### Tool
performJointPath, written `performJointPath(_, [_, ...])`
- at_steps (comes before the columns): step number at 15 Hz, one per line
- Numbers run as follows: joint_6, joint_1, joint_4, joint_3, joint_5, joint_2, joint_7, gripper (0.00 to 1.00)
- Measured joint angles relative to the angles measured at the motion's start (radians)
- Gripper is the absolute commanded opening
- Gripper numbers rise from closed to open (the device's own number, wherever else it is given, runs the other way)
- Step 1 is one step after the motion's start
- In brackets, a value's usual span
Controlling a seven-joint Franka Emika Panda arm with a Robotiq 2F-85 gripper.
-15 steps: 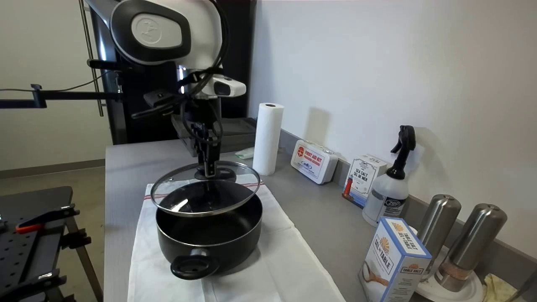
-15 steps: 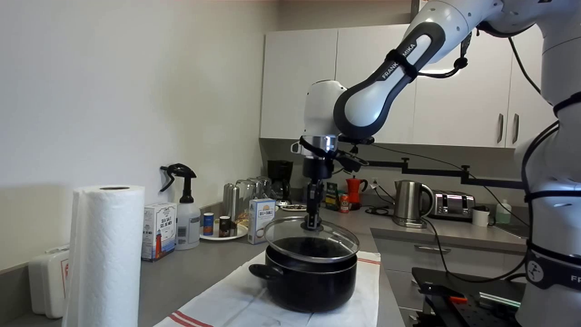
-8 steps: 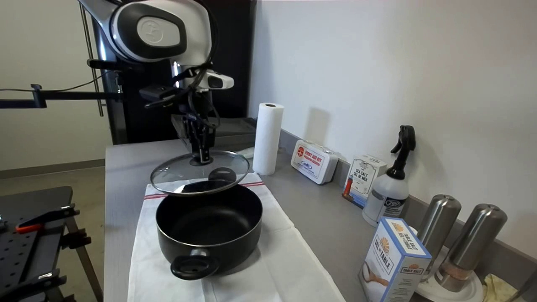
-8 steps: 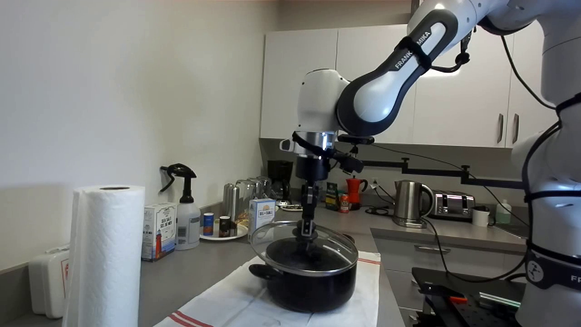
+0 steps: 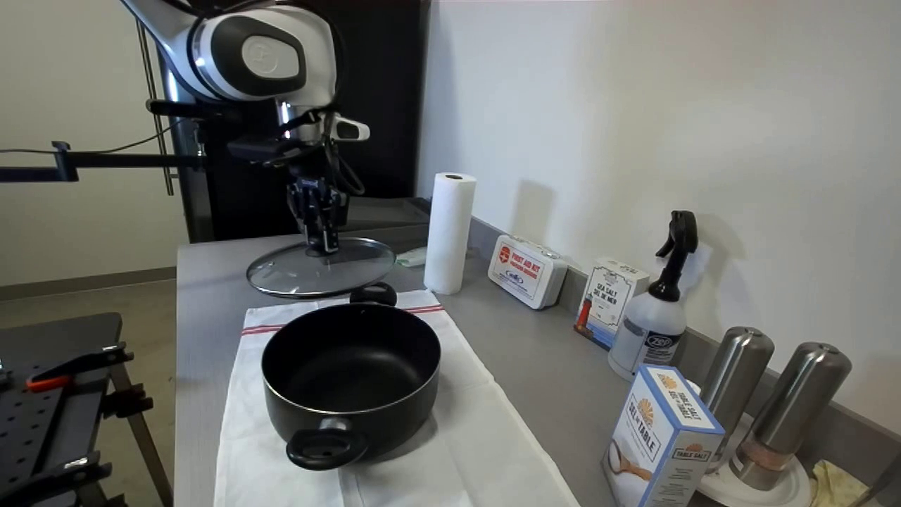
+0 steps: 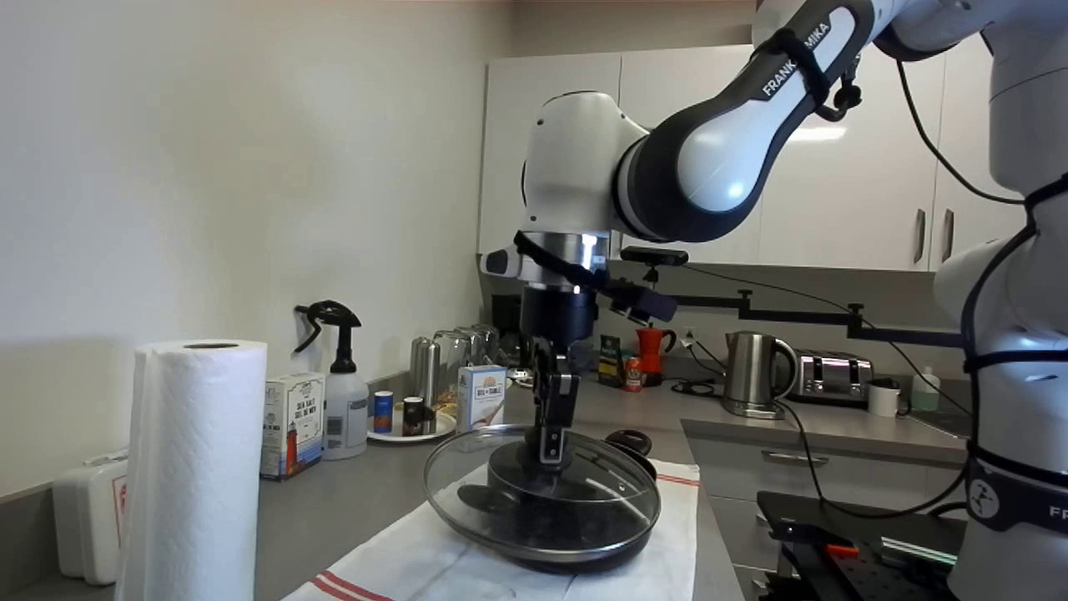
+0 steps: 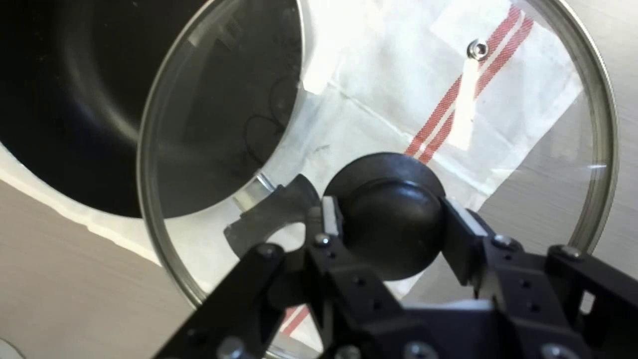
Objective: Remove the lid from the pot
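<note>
Beneath black fingers (image 7: pixel 459 252), pinched by its black knob (image 7: pixel 394 222), hangs a round, metal-rimmed glass lid (image 5: pixel 320 273). Alongside stands the wide black pot (image 5: pixel 351 377).

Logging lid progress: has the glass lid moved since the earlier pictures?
Yes. In an exterior view, against the unmoved black pot, the glass lid has shifted farther back, from overlapping the pot's opening to appearing beyond its far rim.

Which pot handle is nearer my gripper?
In an exterior view, the handle on the far side of the pot, not the opposite handle in the foreground. Only the former shows in the wrist view, through the lid held by the gripper.
</note>
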Motion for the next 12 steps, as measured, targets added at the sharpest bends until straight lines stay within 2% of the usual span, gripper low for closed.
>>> performJointPath(12, [-0.099, 0.082, 0.163, 0.056, -0.006, 0.167, -0.084, 0.25])
